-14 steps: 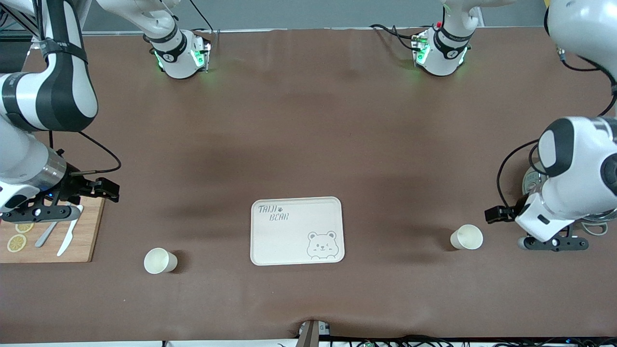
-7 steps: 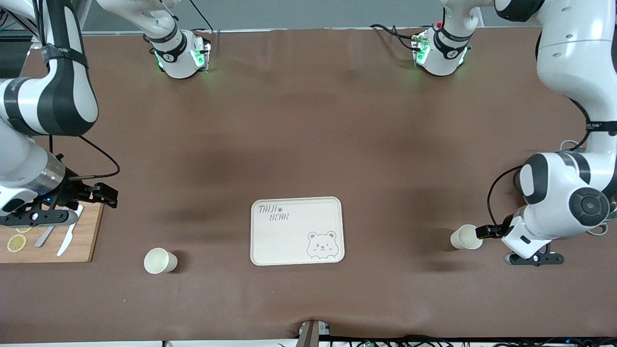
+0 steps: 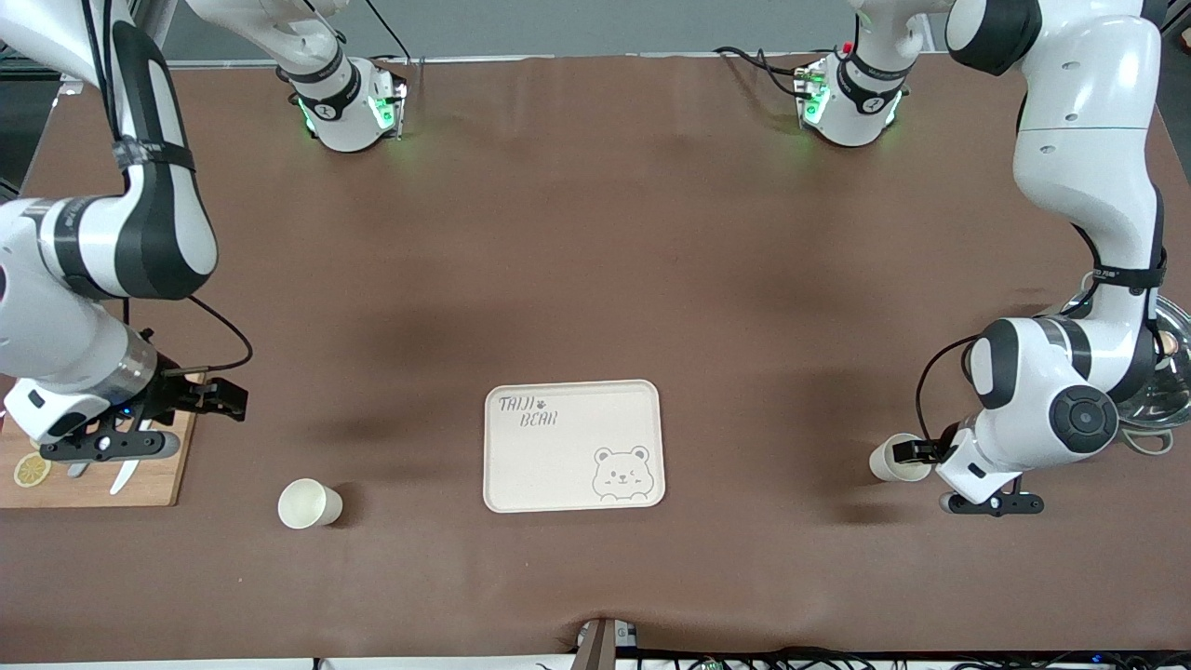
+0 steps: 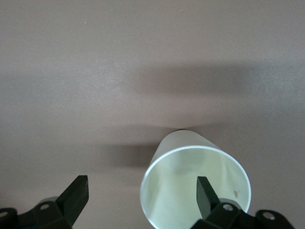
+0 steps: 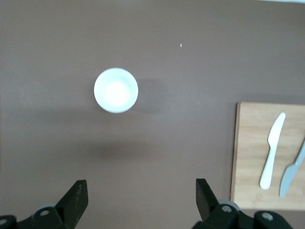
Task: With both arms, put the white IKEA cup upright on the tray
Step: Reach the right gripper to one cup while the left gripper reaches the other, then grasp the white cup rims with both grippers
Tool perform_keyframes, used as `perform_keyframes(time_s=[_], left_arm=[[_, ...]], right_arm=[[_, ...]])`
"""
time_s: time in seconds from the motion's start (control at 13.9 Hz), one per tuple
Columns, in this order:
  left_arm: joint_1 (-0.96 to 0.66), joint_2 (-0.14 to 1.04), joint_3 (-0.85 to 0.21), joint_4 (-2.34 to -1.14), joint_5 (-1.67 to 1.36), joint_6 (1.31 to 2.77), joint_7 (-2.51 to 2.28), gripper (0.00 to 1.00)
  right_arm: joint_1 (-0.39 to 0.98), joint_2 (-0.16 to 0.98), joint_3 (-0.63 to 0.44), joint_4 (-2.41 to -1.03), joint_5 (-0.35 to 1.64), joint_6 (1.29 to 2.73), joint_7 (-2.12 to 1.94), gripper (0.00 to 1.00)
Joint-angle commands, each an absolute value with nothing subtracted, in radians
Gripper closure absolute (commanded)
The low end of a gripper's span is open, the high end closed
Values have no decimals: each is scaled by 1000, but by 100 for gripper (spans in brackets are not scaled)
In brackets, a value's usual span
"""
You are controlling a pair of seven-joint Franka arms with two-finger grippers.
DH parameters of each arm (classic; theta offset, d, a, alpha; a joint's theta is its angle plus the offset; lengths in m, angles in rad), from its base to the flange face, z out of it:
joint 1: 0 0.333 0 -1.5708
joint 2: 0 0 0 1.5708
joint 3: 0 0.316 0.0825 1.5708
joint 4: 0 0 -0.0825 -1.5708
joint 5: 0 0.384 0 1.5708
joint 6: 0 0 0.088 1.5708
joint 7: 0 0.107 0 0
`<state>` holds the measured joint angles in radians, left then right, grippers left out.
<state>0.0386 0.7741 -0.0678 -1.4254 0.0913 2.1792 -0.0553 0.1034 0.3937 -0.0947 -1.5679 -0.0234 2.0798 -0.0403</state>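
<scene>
Left gripper [image 3: 910, 452] is down at the cup by the left arm [image 3: 887, 459], jaws apart, not clamped; the left wrist view shows one finger [image 4: 208, 194] over the cup mouth [image 4: 190, 191] and the other finger outside the wall, so the rim wall sits between them; judged a rim pinch about to close.

That cup stands upright, long axis vertical, mouth up, nothing visible inside; the left arm is clearly the nearer arm to it.

Tray [image 3: 572, 383] lies at 9 o'clock from this cup on the front-view clock, well apart; the tray holds nothing, only the bear drawing and lettering.

Right gripper [image 3: 226, 401] hangs over bare table just beside the cutting board [image 3: 158, 484], jaws apart, holding nothing.

Second cup [image 3: 309, 503] is at about 4 o'clock from the right gripper, upright, looks empty in the right wrist view [image 5: 116, 90]; the tray is near 3 o'clock from it.

Board carries white knives [image 5: 271, 150] and a lemon slice [image 3: 31, 470].

Key relation: cup wall between the left jaws, tray straight out at 9 o'clock; the carry must keep the cup vertical; risk is tipping it with a one-wall pinch.
</scene>
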Motion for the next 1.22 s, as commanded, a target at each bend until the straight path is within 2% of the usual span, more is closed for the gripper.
perform_keyframes(time_s=[0.0, 0.07, 0.22, 0.29, 0.79, 1.15], left_arm=[[35, 778, -74, -1423, 106, 2184, -17, 19], [35, 778, -74, -1427, 106, 2184, -14, 46], [35, 778, -75, -1437, 109, 2183, -11, 92], [35, 776, -75, -1439, 107, 2181, -9, 100], [31, 758, -78, -1427, 115, 2178, 20, 100], [25, 683, -150, -1424, 114, 2161, 25, 100]], right_arm=[[104, 440, -92, -1548, -23, 2170, -38, 0], [101, 463, -91, -1549, -20, 2215, -37, 0], [103, 497, -92, -1549, 78, 2246, -28, 0], [98, 521, -94, -1546, 109, 2253, -34, 0], [97, 661, -94, -1473, 104, 2312, -52, 0], [83, 736, -95, -1376, 104, 2319, -52, 0]])
